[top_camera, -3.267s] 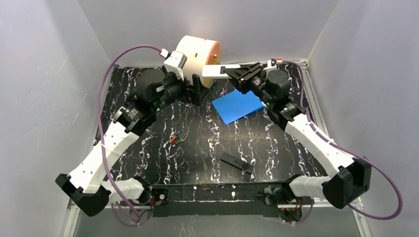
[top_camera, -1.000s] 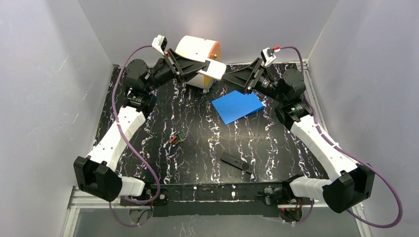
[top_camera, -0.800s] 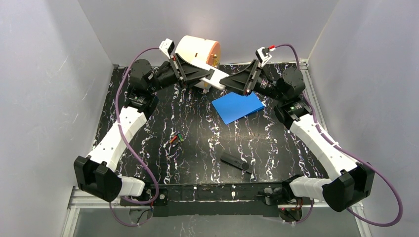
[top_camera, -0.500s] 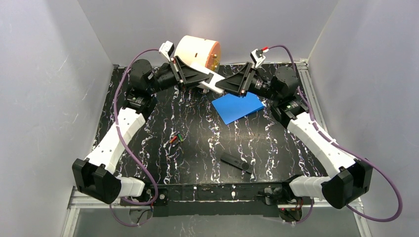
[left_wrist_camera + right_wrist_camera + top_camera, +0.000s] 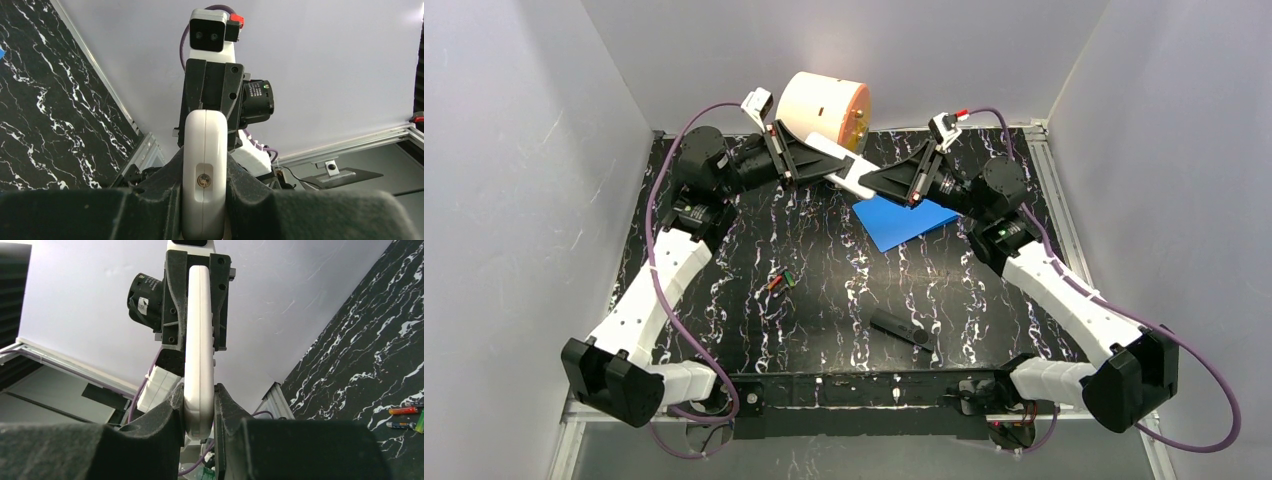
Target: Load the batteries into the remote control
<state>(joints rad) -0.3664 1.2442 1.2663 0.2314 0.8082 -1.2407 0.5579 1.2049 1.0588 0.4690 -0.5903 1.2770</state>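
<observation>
A white remote control (image 5: 842,172) hangs in the air over the back of the table, held between both arms. My left gripper (image 5: 822,160) is shut on its middle, and my right gripper (image 5: 870,184) is shut on one end. In the left wrist view the remote (image 5: 204,170) stands edge-on, pinched between the dark pads, a screw showing in its end. In the right wrist view the pads press both sides of the remote (image 5: 199,355). The batteries (image 5: 778,281) lie together on the black marbled table, left of the middle, far from both grippers.
A blue sheet (image 5: 911,220) lies just under the held remote. A white and orange cylinder (image 5: 826,105) stands at the back edge. A black elongated piece (image 5: 901,329) lies near the front. White walls close in the table on three sides.
The left gripper moved onto the remote's middle and closed on it. The right gripper rose and swung the remote toward it, then opened and shut again.
</observation>
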